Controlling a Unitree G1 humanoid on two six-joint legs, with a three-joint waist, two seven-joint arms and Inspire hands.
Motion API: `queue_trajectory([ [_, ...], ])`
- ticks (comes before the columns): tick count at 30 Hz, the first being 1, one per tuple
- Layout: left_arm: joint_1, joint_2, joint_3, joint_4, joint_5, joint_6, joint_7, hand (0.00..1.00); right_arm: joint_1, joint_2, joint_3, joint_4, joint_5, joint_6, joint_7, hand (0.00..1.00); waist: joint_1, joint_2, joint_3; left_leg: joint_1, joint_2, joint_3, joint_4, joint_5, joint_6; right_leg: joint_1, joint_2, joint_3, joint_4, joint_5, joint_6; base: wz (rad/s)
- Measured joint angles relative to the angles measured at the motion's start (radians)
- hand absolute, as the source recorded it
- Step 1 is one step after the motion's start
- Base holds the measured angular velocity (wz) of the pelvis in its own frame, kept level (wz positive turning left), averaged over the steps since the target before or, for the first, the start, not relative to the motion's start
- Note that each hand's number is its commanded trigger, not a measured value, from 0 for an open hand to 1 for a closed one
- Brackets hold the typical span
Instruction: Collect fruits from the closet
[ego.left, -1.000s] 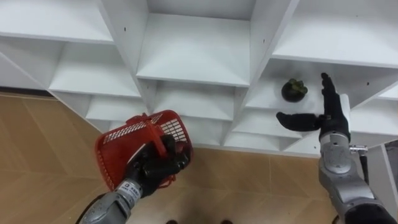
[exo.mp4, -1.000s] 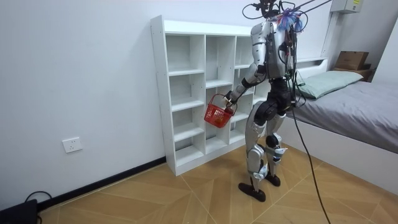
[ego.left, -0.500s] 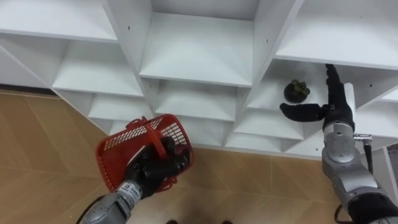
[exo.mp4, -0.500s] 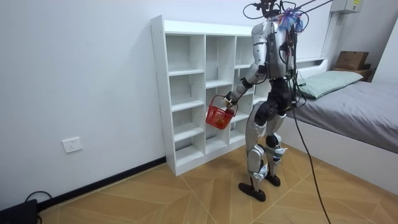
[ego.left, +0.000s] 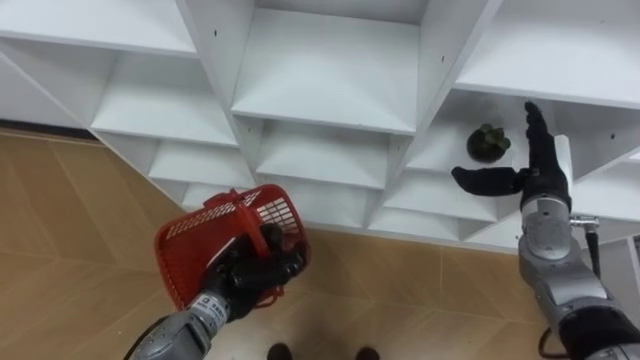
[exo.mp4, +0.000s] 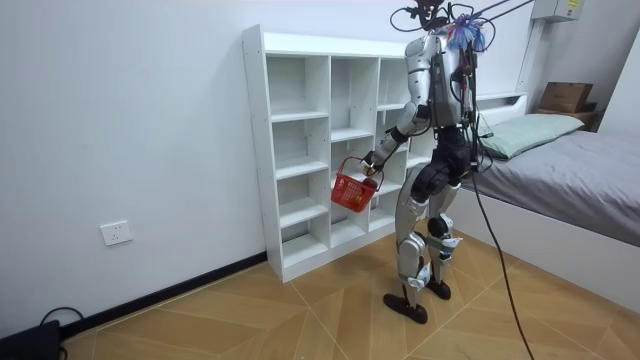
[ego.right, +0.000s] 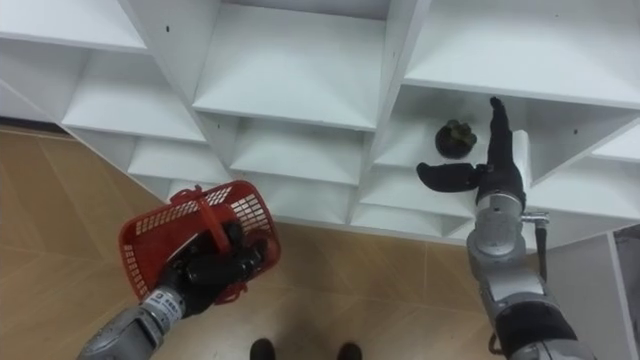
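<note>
While basket (ego.left: 187, 262) hangs gripped, right hand (ego.left: 536, 180) flanks fruit (ego.left: 488, 143).

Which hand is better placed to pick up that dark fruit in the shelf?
Right. The right hand is open, just beside the fruit; the left hand is lower down, shut on the handle of the red basket.

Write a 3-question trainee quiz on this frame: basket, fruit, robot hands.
1. True or false: the left robot hand grips the red basket by its handle.
2. Where is the dark fruit? A) in the basket B) on a white shelf, beside the right robot hand C) on the floor
3. Is the right robot hand open or shut?
Key: 1 true; 2 B; 3 open.
</note>
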Motion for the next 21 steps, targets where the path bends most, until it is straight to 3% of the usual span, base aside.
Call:
queue_trajectory([
  [14, -0.011, 0.001, -0.015, 0.021, 0.000, 0.000, -0.001, 1.00, -0.061, -0.004, 0.002, 0.084, -0.001, 0.001, 0.022, 0.00, 0.003, -0.003, 0.0021, 0.000, -0.002, 0.001, -0.003, 0.000, 0.000, -0.001, -0.001, 0.002, -0.002, -0.001, 0.001, 0.00],
  [16, -0.023, 0.001, -0.022, 0.033, 0.000, 0.000, -0.001, 1.00, -0.068, -0.004, 0.002, 0.094, -0.001, 0.020, 0.022, 0.00, 0.004, -0.004, 0.0026, 0.000, -0.004, 0.001, -0.004, 0.001, 0.001, -0.002, -0.003, 0.003, -0.003, -0.002, 0.002, 0.00],
  [21, -0.029, 0.002, -0.025, 0.036, 0.000, 0.000, 0.000, 1.00, -0.081, -0.005, 0.002, 0.107, 0.002, 0.022, 0.025, 0.00, 0.004, -0.006, 0.0033, -0.007, -0.006, 0.004, -0.005, 0.001, 0.001, -0.013, -0.004, 0.008, 0.001, -0.004, 0.003, -0.01],
])
